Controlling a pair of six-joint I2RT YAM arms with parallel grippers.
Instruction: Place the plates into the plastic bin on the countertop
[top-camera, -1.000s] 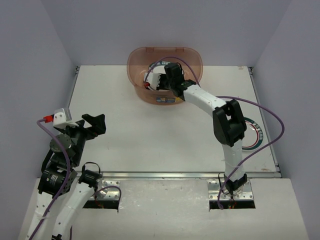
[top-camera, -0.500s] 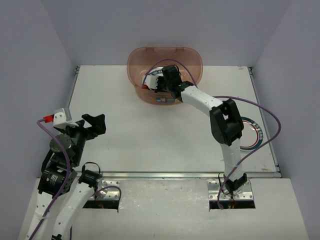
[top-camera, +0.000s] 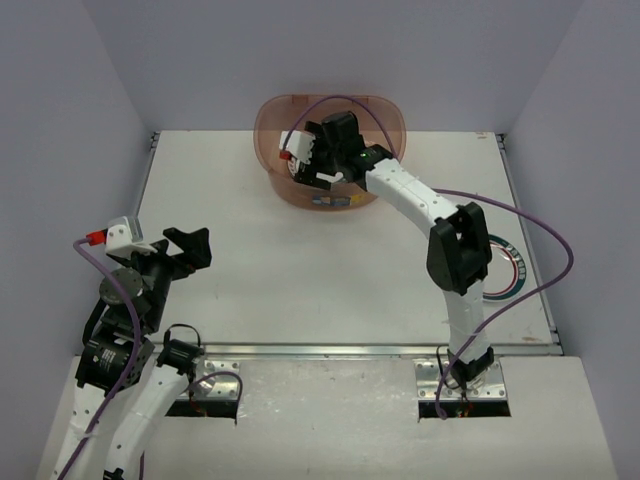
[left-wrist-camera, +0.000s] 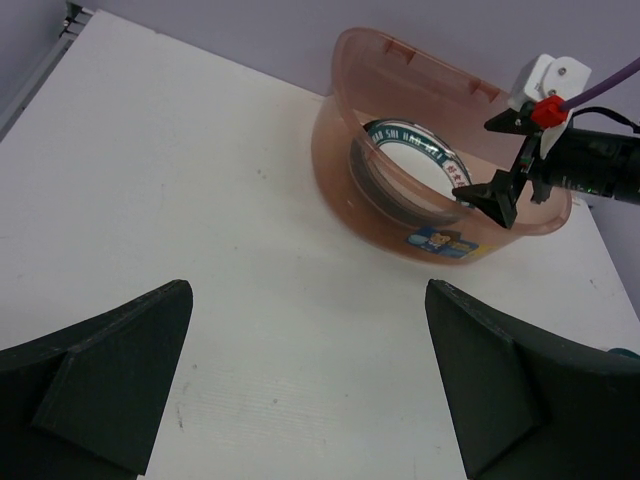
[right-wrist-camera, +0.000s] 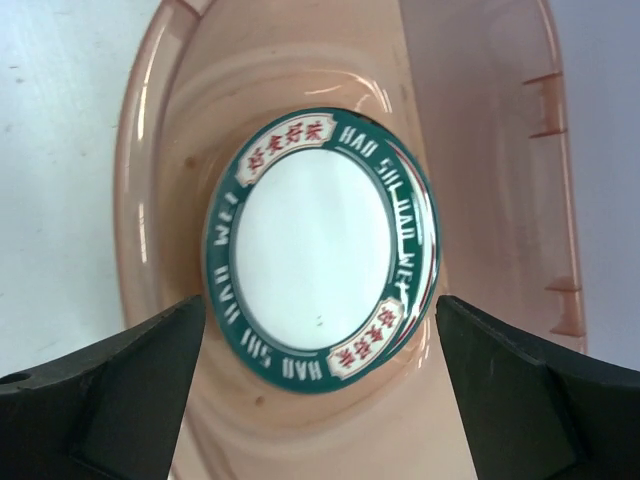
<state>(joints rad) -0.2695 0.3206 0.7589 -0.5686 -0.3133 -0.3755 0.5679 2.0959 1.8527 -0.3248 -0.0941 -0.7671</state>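
While the left fingers (left-wrist-camera: 105, 375) and right fingers (right-wrist-camera: 110, 395) stand spread, a teal-rimmed plate (right-wrist-camera: 318, 240) lies in the plastic bin (right-wrist-camera: 485, 120).

Pale lavender walls (top-camera: 330, 50) stand at the back, left and right

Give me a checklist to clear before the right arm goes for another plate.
1. Right gripper open and empty: ok.
2. Teal-rimmed plate inside the bin, free of the fingers: ok.
3. Bin upright on the table: ok.
4. Left gripper open, away from the bin: ok.
5. Next plate on the table, free to grasp: cannot tell, the right arm partly hides it.
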